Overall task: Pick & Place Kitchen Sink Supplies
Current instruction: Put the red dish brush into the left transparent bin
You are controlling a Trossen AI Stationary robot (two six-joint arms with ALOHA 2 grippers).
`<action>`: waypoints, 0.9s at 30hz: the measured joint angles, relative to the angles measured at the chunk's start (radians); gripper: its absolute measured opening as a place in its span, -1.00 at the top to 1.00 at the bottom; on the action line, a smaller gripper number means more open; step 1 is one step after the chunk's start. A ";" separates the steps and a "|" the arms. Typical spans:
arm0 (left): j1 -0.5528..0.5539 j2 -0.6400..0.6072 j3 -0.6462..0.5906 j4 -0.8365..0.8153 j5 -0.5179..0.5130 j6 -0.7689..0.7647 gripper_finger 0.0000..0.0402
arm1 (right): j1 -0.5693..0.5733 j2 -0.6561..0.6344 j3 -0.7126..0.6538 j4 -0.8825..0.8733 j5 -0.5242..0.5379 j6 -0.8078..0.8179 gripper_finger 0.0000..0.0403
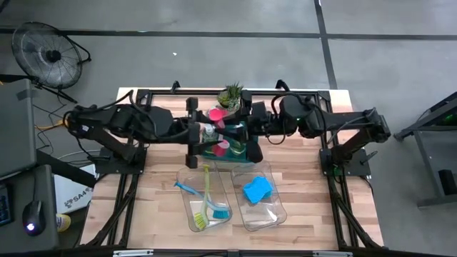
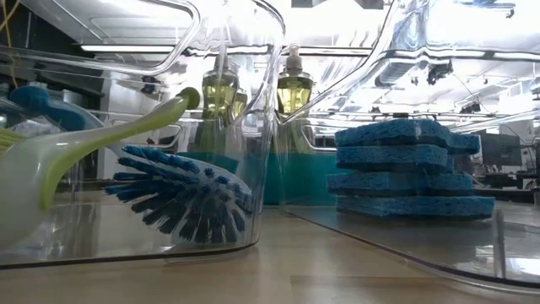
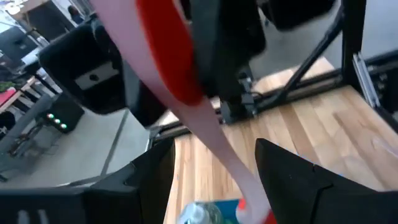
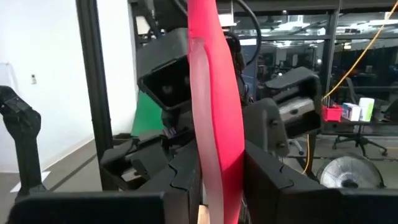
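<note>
Only wrists show grip | right claw (image 4: 214, 180) clamps red-pink brush (image 4: 214, 93) | left claw (image 3: 211, 180) loosely straddles it

Both arms (image 1: 128, 121) are matte black, with chunky rounded joints, black cables and blocky, angular dark fingers (image 4: 273, 180).

Overhead and table-level views share bins (image 1: 230, 193)

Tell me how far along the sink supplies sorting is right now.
Done: blue and yellow-green dish brushes lie in the left clear bin, blue sponges in the right bin. In hand: the red-pink brush sits between the right gripper fingers, left gripper beside it. Left: two soap bottles on the teal tray.
</note>
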 joint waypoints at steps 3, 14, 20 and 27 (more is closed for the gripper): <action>0.000 0.016 0.000 0.046 -0.001 -0.004 -0.07 | 0.000 0.001 0.000 0.004 -0.004 -0.013 0.60; 0.000 0.056 0.000 0.119 -0.019 -0.004 0.16 | 0.000 0.001 0.000 0.004 -0.047 -0.053 0.60; 0.000 0.054 0.000 0.121 -0.022 -0.003 0.47 | -0.005 -0.003 -0.001 -0.003 -0.050 -0.077 0.60; 0.002 0.053 0.000 0.117 -0.019 -0.042 0.79 | -0.010 -0.003 -0.001 -0.005 -0.070 -0.150 0.59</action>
